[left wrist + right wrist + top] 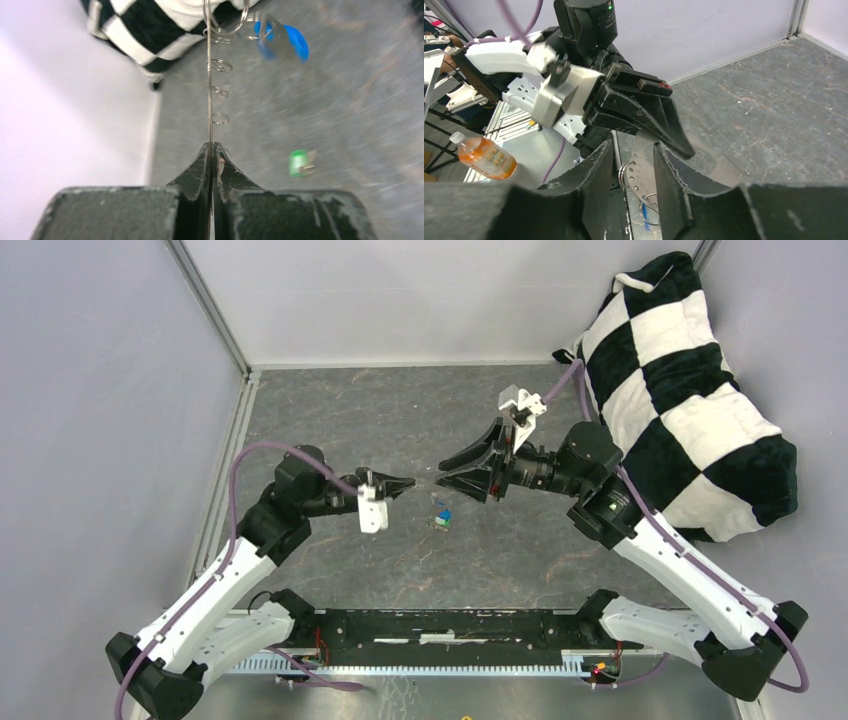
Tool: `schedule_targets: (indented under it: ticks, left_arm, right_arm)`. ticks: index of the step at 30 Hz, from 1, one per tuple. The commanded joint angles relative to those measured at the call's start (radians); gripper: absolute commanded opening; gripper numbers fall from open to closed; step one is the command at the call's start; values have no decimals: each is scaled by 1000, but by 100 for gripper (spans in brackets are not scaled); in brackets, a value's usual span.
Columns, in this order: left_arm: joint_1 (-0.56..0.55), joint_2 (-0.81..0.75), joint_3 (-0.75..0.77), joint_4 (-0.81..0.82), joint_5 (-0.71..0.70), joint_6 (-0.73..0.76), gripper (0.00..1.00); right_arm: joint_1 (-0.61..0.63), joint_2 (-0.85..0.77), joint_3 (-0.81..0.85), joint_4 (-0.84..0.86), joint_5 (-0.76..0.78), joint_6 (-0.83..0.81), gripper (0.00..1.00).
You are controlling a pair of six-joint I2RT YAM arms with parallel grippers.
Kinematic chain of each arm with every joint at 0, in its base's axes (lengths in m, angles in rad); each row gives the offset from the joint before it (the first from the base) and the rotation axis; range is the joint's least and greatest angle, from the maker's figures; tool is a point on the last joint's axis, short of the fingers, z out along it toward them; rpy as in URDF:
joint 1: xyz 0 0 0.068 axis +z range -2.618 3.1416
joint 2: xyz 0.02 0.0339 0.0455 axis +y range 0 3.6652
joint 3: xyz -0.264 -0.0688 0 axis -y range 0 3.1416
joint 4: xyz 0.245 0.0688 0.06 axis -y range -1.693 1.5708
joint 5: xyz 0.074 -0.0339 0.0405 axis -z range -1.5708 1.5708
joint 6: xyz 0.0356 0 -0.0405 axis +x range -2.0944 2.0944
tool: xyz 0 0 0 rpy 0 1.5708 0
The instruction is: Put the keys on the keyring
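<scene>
Keyring [209,100] in left gripper [210,148]; right gripper [633,148] ajar.

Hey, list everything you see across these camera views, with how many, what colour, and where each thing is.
blue-headed key: one, silver blade, by the keyring's far end; blurred, so I cannot tell if it is hooked on
green-headed key: one, silver blade, lying on the table
keyring: one, thin silver metal with small rings, clamped in the left pincer
cushion: one, black-and-white checked, far right corner
bottle: one, orange, off the table behind the left arm
table: one, dark grey
left pincer: black, shut on the keyring
right pincer: black, open, facing the left pincer
</scene>
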Motion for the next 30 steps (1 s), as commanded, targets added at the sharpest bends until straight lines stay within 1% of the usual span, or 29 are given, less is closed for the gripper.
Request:
schedule_targets:
  ticks: [1, 5, 8, 12, 16, 18, 21, 26, 30]
  left_arm:
    - [-5, -60, -86, 164, -74, 614, 2]
    - [-5, -66, -132, 272, -36, 880, 2]
    - [-5, -71, -172, 325, 24, 1101, 2]
    - [-5, -81, -201, 311, 124, 1383, 2]
    - [-5, -77, -216, 302, 204, 1607, 2]
    - [-4, -74, -214, 289, 226, 1677, 2]
    - [-4, -69, -211, 287, 241, 1749, 2]
    - [-5, -61, -202, 309, 255, 1832, 2]
    - [-4, -64, -203, 329, 248, 1851, 2]
  right_arm:
    - [-4, -77, -20, -41, 33, -10, 45]
    - [-4, -140, -45, -139, 121, -50, 51]
    - [-4, -147, -34, -209, 203, -82, 59]
    - [-4, -120, -32, -265, 282, -98, 70]
    - [-6, -85, -38, -287, 343, -84, 78]
    - [-9, -82, -39, -280, 361, -81, 80]
    - [-13, -85, -49, -259, 347, -65, 81]
    - [-23, -94, -116, -153, 221, -3, 81]
    - [-34, -103, -183, 2, 90, 79, 76]
